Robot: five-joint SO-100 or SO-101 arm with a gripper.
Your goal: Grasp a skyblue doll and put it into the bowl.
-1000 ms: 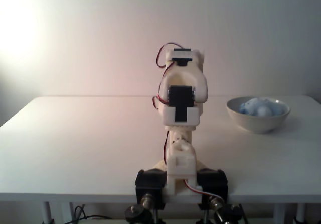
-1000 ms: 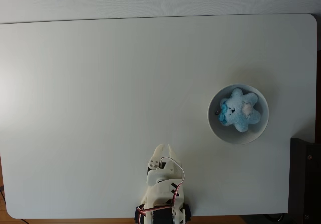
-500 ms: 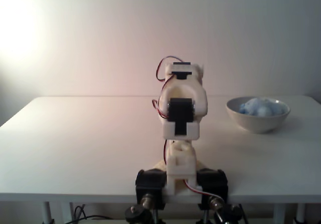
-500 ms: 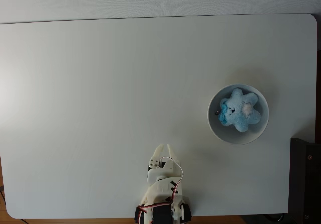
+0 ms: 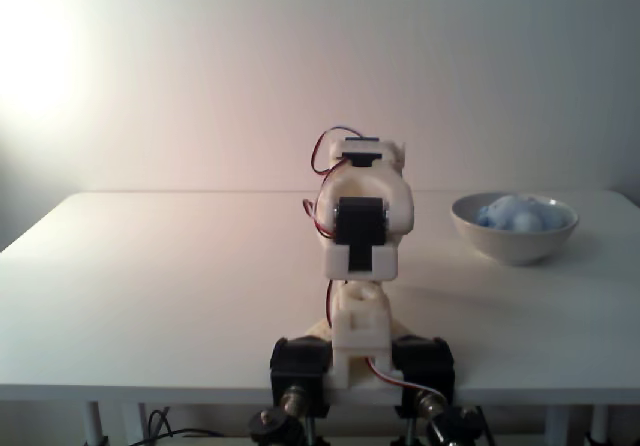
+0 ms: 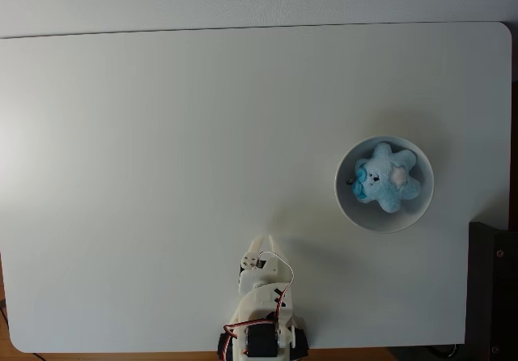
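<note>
The skyblue doll lies inside the off-white bowl on the right side of the white table. Seen from the front, the doll pokes just above the rim of the bowl. My gripper sits far from it, at the near table edge right by the arm's base. Its two white fingers lie close together with nothing between them. From the front, the folded arm hides the gripper.
The arm's base is clamped to the near table edge. A dark object stands off the table at the lower right of the top-down fixed view. The white tabletop stretches left of the bowl.
The arm has sunk a little, bringing the gripper lower over the table. Doll and bowl have not moved.
</note>
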